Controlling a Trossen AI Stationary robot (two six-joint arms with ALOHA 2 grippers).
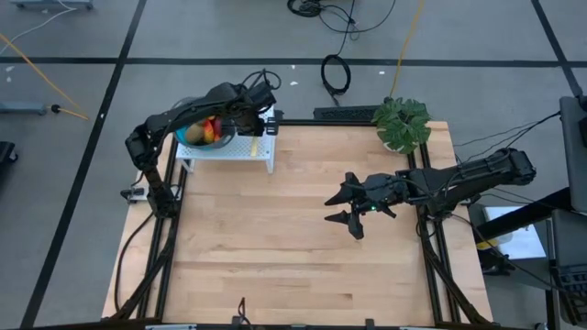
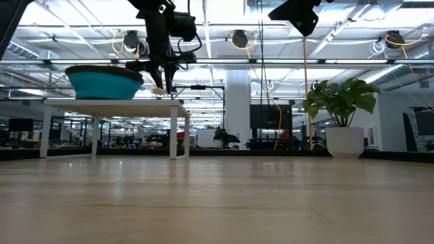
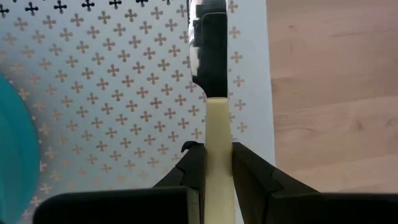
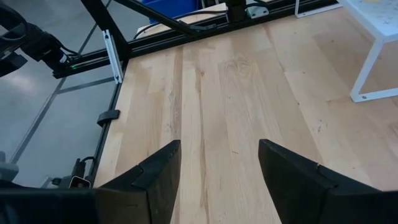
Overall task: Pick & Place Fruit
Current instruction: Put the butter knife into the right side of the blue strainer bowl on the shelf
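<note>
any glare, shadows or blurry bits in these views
Low view: bright ceiling lights glare behind the teal bowl, and the near tabletop looks soft. Left wrist view: the pale stick held in the left pincer is sharp and has a dark, shiny blade over the white patterned stand. High view: even light, with soft shadows under the right pincer.
</note>
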